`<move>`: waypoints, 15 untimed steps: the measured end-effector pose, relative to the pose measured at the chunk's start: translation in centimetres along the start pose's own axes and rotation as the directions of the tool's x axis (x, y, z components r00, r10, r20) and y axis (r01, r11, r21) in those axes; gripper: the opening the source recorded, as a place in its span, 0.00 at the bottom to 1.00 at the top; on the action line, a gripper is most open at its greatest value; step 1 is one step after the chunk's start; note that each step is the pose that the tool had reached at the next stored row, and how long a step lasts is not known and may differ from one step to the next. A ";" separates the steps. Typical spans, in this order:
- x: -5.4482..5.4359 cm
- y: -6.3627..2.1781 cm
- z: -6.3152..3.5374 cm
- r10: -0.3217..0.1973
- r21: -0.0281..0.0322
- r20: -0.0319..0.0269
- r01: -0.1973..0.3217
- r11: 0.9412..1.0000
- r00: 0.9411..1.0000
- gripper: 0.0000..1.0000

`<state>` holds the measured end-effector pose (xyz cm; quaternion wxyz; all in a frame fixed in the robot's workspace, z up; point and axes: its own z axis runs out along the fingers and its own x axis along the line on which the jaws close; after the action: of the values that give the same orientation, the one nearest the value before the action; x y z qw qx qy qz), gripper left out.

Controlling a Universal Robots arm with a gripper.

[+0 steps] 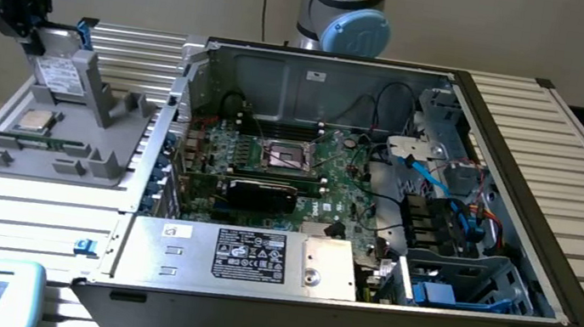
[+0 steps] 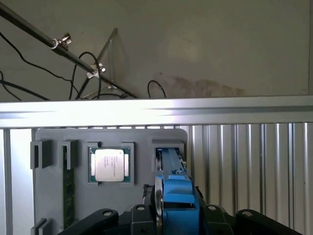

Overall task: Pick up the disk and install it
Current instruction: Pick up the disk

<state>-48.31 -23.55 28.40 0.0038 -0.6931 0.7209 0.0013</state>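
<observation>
While on edge at grey holder, disk in end effector grip.

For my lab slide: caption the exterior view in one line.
The gripper at the top of the disk standing in the grey holder, beside the open computer case.
</observation>
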 end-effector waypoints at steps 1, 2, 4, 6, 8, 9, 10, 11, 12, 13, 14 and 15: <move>0.0 0.03 0.04 0.000 0.000 0.000 0.000 1.000 1.000 0.38; 0.0 0.09 0.08 0.000 0.000 0.000 0.000 1.000 1.000 0.38; 0.0 0.12 0.16 0.000 0.000 0.000 0.000 1.000 1.000 0.39; 0.0 0.13 0.20 0.000 -0.001 0.000 0.000 1.000 1.000 0.45; 0.0 0.12 0.25 0.000 0.000 0.000 0.000 1.000 1.000 0.52; 0.0 0.12 0.25 0.001 -0.001 0.000 -0.001 1.000 1.000 0.52; 0.0 0.12 0.27 0.001 -0.001 0.000 -0.001 1.000 1.000 0.52; 0.0 0.12 0.29 0.003 -0.001 0.000 -0.003 1.000 1.000 0.52; 0.0 0.12 0.30 0.005 -0.001 0.000 -0.005 1.000 1.000 0.52; 0.0 0.11 0.31 0.008 -0.001 0.000 -0.008 1.000 1.000 0.52; 0.0 0.11 0.32 0.011 -0.002 0.000 -0.011 1.000 1.000 0.52; 0.0 0.11 0.32 0.013 -0.002 0.000 -0.013 1.000 1.000 0.52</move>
<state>-48.42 -23.54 28.07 0.0030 -0.6883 0.7255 0.0019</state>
